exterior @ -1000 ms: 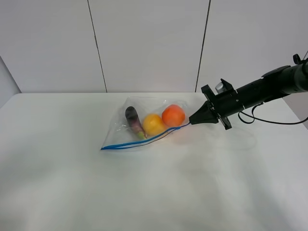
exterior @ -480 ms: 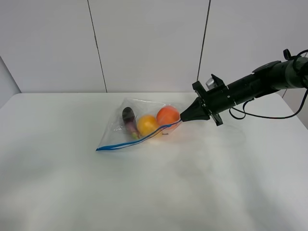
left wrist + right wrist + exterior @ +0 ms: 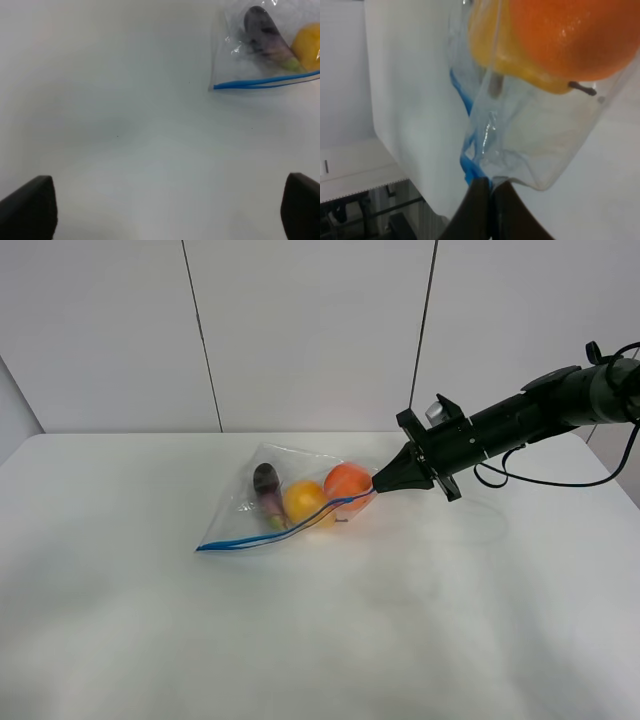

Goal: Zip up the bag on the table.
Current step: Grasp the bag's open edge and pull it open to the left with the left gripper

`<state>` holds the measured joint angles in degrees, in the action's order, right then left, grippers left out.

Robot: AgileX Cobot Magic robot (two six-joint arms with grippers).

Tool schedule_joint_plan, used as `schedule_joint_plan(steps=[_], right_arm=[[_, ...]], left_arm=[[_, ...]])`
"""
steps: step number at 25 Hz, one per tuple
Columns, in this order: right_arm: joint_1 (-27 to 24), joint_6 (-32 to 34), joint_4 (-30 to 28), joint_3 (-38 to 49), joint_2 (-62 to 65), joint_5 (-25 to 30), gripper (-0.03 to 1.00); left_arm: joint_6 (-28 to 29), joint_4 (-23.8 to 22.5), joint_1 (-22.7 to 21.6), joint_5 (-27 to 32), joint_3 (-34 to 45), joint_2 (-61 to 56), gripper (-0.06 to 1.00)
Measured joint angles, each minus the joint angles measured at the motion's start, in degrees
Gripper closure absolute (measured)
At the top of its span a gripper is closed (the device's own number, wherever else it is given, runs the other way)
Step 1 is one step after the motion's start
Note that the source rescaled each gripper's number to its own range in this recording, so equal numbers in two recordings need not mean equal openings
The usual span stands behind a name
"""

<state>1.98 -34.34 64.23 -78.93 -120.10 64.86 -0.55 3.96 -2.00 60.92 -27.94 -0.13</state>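
Pinching the blue zipper strip (image 3: 270,532) at its end, my right gripper (image 3: 378,483) has its fingers pressed together on the bag's (image 3: 240,512) corner; the right wrist view confirms the blue strip caught between the closed tips (image 3: 487,192).

Position of the bag: it rests on the table (image 3: 320,640), toward 11 o'clock from the tabletop's centre in the high view. From my right gripper the bag trails away toward 8 o'clock, the pinched corner raised and the far zipper corner down on the table.

Contents, seen through the clear plastic: an orange fruit (image 3: 347,481) just beside my right fingertips, a yellow fruit (image 3: 303,500) touching it at its 8 o'clock, and a dark purple vegetable (image 3: 268,485) furthest from the grip.

My left gripper (image 3: 167,200) is spread wide and holds nothing; only bare table lies between its fingers (image 3: 27,207). The bag (image 3: 260,55) lies well apart from it, beyond the fingertips, its free zipper corner nearest. This gripper does not appear in the high view.
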Motion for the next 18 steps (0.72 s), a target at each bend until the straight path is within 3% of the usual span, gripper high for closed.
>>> schedule_joint_plan(steps=[11,18], right_arm=[[0.0,0.0,0.0,0.0,0.0,-0.2,0.97],[0.0,0.0,0.1,0.0,0.0,-0.4,0.97]], left_arm=[[0.0,0.0,0.0,-1.8,-2.7,0.7,-0.06],[0.0,0.0,0.0,-7.5,-11.4,17.6,-0.06]])
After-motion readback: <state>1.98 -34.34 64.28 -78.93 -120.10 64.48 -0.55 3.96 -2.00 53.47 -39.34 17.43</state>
